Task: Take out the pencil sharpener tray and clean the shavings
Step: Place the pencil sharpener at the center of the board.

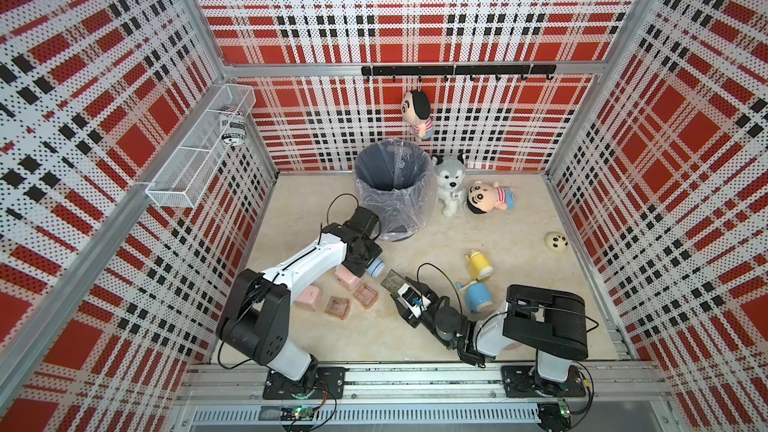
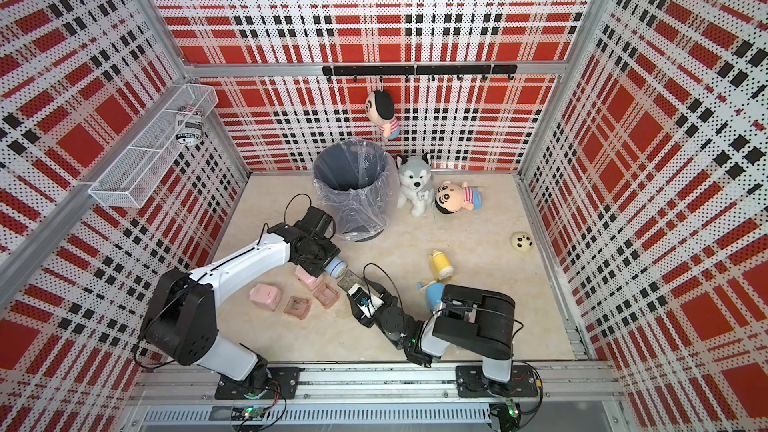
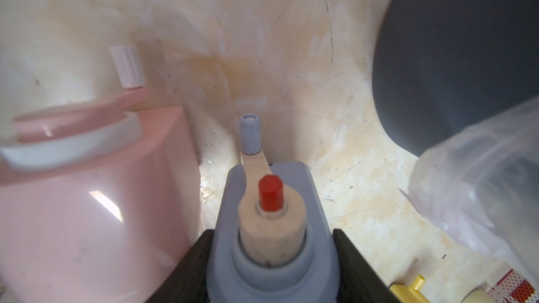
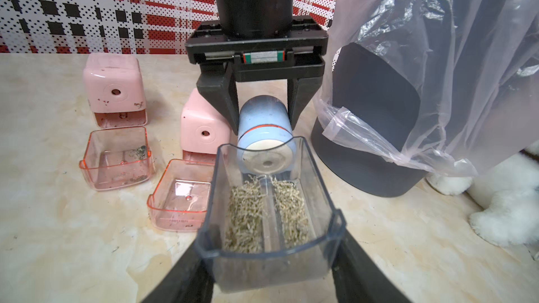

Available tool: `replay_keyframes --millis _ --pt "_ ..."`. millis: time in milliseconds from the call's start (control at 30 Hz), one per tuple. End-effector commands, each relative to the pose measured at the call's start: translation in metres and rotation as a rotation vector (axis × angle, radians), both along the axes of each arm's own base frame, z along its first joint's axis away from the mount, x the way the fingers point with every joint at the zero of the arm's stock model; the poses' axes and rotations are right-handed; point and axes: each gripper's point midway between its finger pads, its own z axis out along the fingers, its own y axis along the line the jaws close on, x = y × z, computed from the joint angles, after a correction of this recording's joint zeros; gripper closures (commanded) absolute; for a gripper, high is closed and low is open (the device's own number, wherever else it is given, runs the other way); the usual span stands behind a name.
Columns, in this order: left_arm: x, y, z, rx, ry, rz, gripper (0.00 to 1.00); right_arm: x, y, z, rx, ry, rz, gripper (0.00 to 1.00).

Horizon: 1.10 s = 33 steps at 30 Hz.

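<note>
In both top views the left gripper (image 1: 366, 263) pinches a blue sharpener (image 1: 375, 269) near the middle of the bench (image 1: 498, 234). The right gripper (image 1: 398, 288) pinches a clear tray (image 1: 390, 281), which is fully out and lies just beside the sharpener (image 2: 336, 266). The bin (image 1: 374, 168) with a plastic liner (image 1: 411, 209) stands at the back edge. Two pink sharpeners (image 1: 347, 277) and two pink trays (image 1: 365, 295) are closer to the left edge. In the left wrist view the black fingers (image 3: 189, 272) press on both sides of the sharpener (image 3: 272, 269), and its crank (image 3: 255, 161) and red knob (image 3: 271, 192) face the camera. One pink sharpener (image 3: 96, 214) is just beside it and the bin (image 3: 452, 53) is near. In the right wrist view the fingers (image 4: 358, 281) clamp the tray (image 4: 271, 269) at its near end, and shavings (image 4: 248, 217) lie on its floor in two strips. The left gripper (image 4: 264, 120) holds the sharpener (image 4: 264, 129) upright; I cannot tell if it touches the bench. Each of the pink trays (image 4: 116, 183) stands in front of a pink sharpener (image 4: 115, 88), and the bin (image 4: 376, 112) is behind.
</note>
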Motion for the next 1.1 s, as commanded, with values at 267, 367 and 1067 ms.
replay_keyframes --millis 267,367,1067 --pt "-0.007 0.016 -0.011 0.079 0.048 0.027 0.49 -0.001 0.004 0.024 0.061 0.037 -0.007 0.47" --pt "-0.004 0.013 -0.014 0.08 0.062 0.019 0.46 -0.001 0.005 0.028 0.07 0.051 -0.008 0.47" --pt "0.007 -0.013 0.058 0.018 -0.145 0.001 0.01 -0.007 -0.008 0.049 0.112 0.259 0.002 0.47"
